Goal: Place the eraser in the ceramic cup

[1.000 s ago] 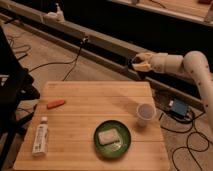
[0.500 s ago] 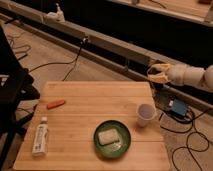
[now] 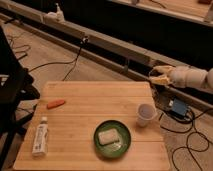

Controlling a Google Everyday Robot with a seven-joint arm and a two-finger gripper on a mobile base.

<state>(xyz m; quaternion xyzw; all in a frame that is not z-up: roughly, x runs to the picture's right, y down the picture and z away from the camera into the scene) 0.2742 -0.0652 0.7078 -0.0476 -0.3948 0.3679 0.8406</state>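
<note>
No text, brand, number or sign can be read anywhere. The white tube (image 3: 40, 136), lying on the table (image 3: 90, 100) well left of the green plate (image 3: 112, 139), shows faint marks along its body, too blurred to make out. The gripper (image 3: 159, 76), beyond the table's far right corner and up-right of the plate, bears no legible marking.

The arm (image 3: 192, 77) is running off the right edge, its closed gripper (image 3: 157, 76) hanging just past the wooden table's (image 3: 90, 100) far right corner, any item pinched inside being too small to tell.
</note>
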